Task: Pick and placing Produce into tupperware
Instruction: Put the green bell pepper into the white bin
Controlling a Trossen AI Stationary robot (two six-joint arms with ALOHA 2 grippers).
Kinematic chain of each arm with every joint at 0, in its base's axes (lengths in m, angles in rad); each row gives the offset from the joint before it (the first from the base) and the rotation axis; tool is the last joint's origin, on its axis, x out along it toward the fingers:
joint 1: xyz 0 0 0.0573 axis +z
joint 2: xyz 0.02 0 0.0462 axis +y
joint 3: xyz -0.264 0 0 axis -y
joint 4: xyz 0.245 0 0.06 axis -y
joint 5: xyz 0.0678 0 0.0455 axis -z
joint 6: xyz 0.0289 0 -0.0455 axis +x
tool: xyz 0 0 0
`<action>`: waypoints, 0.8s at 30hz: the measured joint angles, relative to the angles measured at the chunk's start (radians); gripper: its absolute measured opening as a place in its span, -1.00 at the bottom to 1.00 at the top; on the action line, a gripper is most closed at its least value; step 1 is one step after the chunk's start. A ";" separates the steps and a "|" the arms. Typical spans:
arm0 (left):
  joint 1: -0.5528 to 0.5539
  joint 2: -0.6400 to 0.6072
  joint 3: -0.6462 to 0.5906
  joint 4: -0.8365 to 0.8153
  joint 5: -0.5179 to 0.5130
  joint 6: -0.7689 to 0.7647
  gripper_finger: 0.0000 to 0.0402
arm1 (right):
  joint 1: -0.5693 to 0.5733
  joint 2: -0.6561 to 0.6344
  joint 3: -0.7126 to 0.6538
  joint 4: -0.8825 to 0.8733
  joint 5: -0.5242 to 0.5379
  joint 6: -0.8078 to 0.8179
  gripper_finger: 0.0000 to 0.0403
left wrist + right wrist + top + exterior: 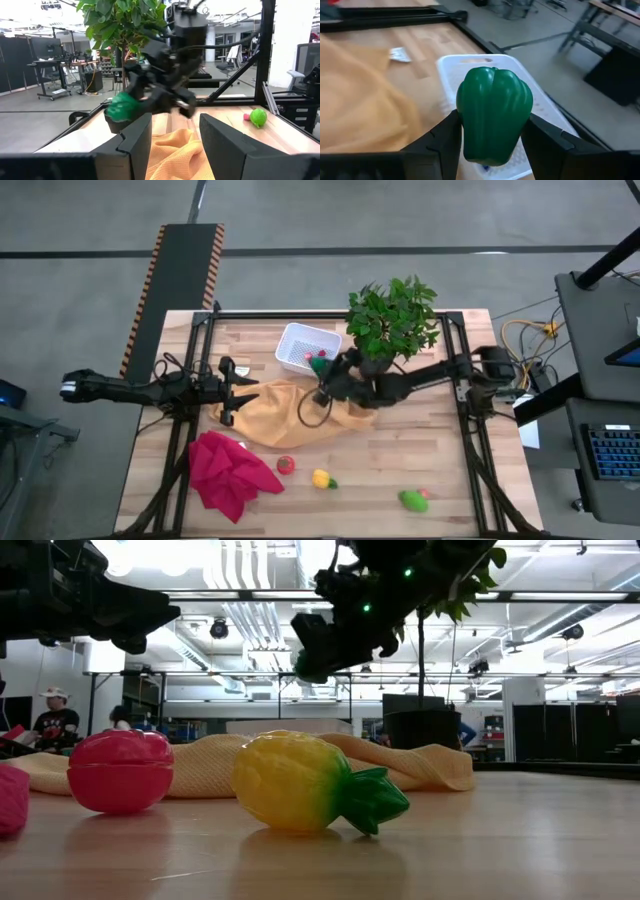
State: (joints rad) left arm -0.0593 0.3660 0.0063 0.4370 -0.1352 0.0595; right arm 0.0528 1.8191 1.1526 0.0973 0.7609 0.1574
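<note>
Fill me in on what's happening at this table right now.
The right pincer is shut on a green toy pepper and holds it above the white bin, which already has a red piece in it. The left pincer hangs over the orange cloth with nothing between its fingers. On the wood lie a red fruit, a yellow pineapple and a green piece. A red cloth and a potted plant are there too.

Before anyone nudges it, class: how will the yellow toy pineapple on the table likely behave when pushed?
The yellow toy pineapple lies on its rounded side, so it would probably roll. Its glossy shell suggests stiff, slippery plastic. Small and seemingly hollow, it is likely light, skidding easily across the wooden table.
</note>
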 joint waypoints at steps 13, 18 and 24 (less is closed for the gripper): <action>0.000 0.000 0.000 0.000 0.000 0.000 -0.24 | -0.095 0.000 0.000 0.019 -0.075 0.000 -0.13; 0.000 0.000 0.000 0.000 0.000 0.000 -0.24 | -0.100 0.000 0.000 0.020 -0.083 -0.001 -0.13; 0.000 0.000 0.000 0.000 0.000 0.000 -0.24 | -0.100 0.000 0.000 0.020 -0.083 -0.001 -0.05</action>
State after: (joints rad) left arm -0.0591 0.3660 0.0063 0.4366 -0.1352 0.0595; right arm -0.0476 1.8191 1.1526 0.1169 0.6777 0.1566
